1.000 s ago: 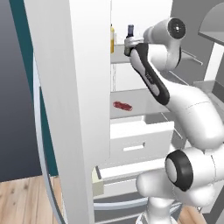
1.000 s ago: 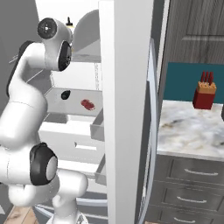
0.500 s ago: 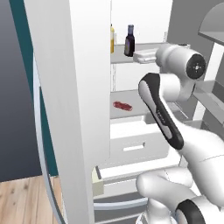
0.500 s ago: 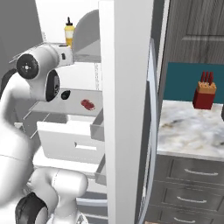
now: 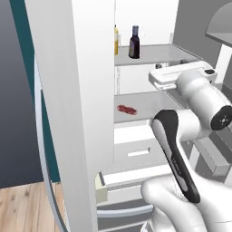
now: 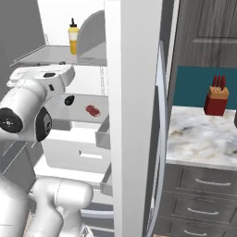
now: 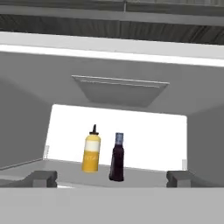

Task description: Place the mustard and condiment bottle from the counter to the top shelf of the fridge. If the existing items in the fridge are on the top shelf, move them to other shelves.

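Looking along my gripper (image 7: 111,178) into the fridge (image 5: 77,90), I see my two fingertips (image 7: 41,178) standing far apart at the lower corners of the hand view, spread as wide as they go, with nothing between them and nothing touching either one.

Ahead of my fingers, beyond their tips and well apart from them, the mustard (image 7: 91,153) and the condiment bottle (image 7: 117,158) stand upright on the top shelf (image 7: 148,178). Both sit inside the gap between my fingers as I see it: the mustard toward the left fingertip's side, the condiment bottle just beside it, nearer the middle. The two bottles are close together, though I cannot tell whether they touch. The condiment bottle stands a little nearer to me than the mustard.

From the left base view the condiment bottle (image 5: 134,42) is plain on the top shelf (image 5: 158,53), with the mustard (image 5: 116,41) half hidden behind the fridge's white wall. My hand sits below that shelf's front edge. From the right base view the mustard (image 6: 72,38) stands on the same shelf (image 6: 51,55).

On the shelf below my fingers lie the existing items: the flat red piece (image 5: 126,109) and the tiny black ball (image 6: 69,100), a little apart from each other.

The counter (image 6: 203,139) lies off to the right of the fridge, carrying a red knife block (image 6: 216,96).
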### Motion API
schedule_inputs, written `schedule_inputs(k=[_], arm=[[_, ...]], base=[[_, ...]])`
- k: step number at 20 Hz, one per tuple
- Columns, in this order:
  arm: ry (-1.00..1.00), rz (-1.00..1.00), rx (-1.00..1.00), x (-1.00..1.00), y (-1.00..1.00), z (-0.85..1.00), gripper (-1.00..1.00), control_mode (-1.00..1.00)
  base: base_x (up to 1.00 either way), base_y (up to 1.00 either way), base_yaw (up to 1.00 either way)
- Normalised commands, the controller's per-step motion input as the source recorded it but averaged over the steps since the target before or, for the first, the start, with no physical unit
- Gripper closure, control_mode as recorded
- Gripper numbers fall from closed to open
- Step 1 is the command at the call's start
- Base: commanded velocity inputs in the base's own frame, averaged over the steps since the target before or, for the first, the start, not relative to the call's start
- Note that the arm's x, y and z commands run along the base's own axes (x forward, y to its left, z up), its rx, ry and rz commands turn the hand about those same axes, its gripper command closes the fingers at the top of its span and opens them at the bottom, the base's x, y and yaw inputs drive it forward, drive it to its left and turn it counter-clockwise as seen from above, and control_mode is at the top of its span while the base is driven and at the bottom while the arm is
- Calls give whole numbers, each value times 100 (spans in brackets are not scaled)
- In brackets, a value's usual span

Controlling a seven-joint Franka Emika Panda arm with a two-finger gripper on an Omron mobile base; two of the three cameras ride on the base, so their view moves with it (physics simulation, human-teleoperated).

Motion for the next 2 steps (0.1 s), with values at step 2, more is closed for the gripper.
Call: schedule_inputs(k=[2], arm=[[-18,0,0,-100,0,6,-100,-100]], base=[[0,0,0]])
